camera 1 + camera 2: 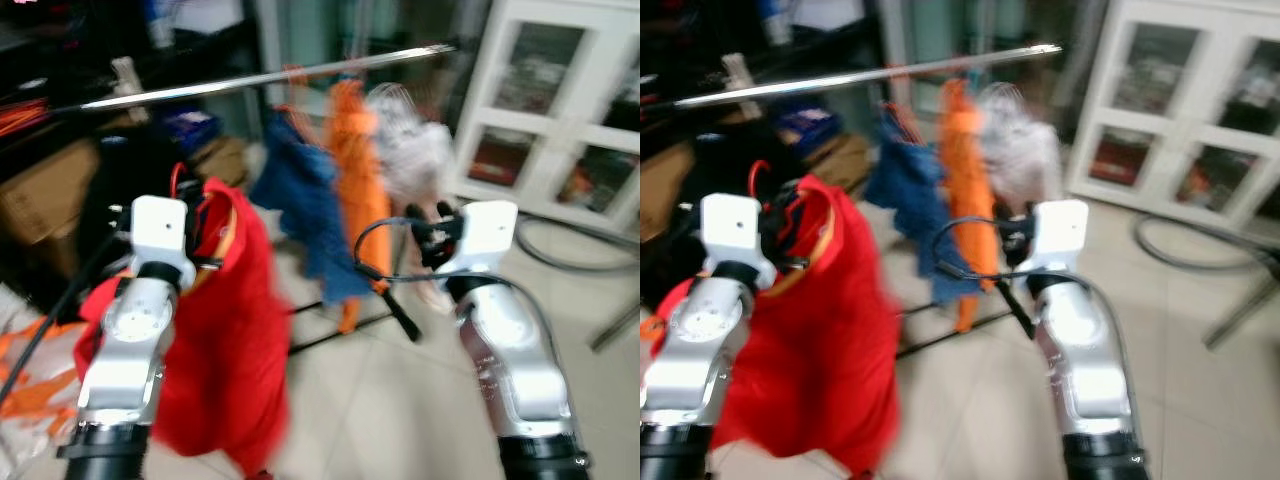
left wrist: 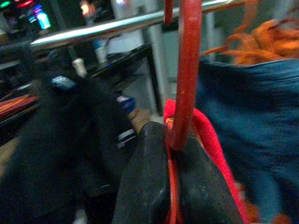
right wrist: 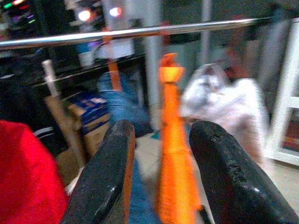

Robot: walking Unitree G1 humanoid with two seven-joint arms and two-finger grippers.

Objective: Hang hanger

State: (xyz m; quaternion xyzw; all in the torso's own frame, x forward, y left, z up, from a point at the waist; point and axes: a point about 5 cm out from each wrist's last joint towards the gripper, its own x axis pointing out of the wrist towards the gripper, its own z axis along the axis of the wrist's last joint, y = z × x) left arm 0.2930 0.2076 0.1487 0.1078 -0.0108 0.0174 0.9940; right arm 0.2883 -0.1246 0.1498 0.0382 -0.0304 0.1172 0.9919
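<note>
The head views are motion-blurred. A chrome clothes rail point(image 1: 270, 77) runs across the upper part of the scene, and near its far end hang a blue garment point(image 1: 305, 205), an orange garment point(image 1: 357, 170) and a white garment point(image 1: 412, 150) side by side. The left gripper point(image 2: 170, 186) is clamped on the red hanger point(image 2: 186, 74), its two black fingers point(image 2: 145, 182) pressed against the shank; the hook rises to just below the rail and is not seen resting on it. A red garment point(image 1: 225, 330) hangs from this hanger beside the left arm. The right gripper point(image 3: 161, 172) is raised before the hung clothes with its fingers spread wide, holding nothing. A white glazed cabinet point(image 1: 560, 110) stands on the tiled floor point(image 1: 400, 400) beyond the right arm.
</note>
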